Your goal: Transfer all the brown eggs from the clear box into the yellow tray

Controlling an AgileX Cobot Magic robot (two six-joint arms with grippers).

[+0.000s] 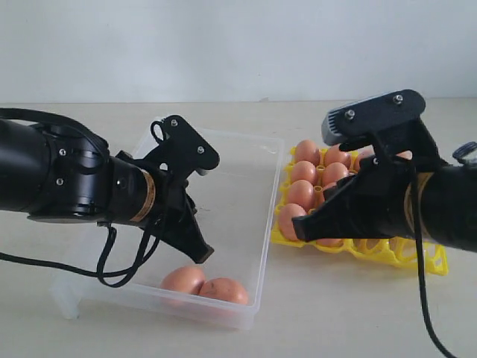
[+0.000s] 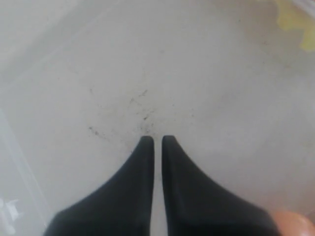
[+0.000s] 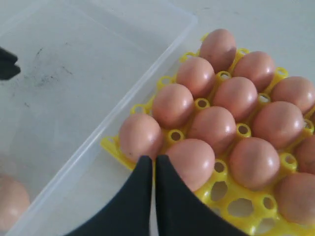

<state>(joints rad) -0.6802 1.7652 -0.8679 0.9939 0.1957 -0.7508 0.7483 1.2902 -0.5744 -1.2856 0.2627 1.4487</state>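
Left hand: our left hand (image 2: 153,140) is clenched on nothing, its two black fingers pressed tip to tip. It hangs inside the large, shallow, clear plastic box (image 1: 231,201), low over the floor; it does not touch.
Under it: bare box floor with dark scuff marks (image 2: 142,115), and no egg between the fingers.
Nearest eggs: two smooth oval brown eggs (image 1: 183,279) lie touching each other in the box corner nearest the exterior camera, just beside the left hand's tips. One shows as a sliver at the edge of the left wrist view.
Right hand: our right hand (image 3: 150,160) is likewise clenched and empty, hovering over the box-side edge of the bright yellow plastic egg tray (image 1: 402,257).
Tray: it stands on the pale desk (image 1: 350,313) just beside the box's long wall. Most cups hold eggs, and a few open cups show near the right hand.
Step in hand: we judge the task nearly done and between picks, with two eggs yet to move.
Next move: we think the left hand must spread its fingers, shift over one egg of the pair, and close gently around it without knocking its neighbour. It can then carry the egg across the wall to an open cup.
Writing: we find no brand, label or lettering that we can read.
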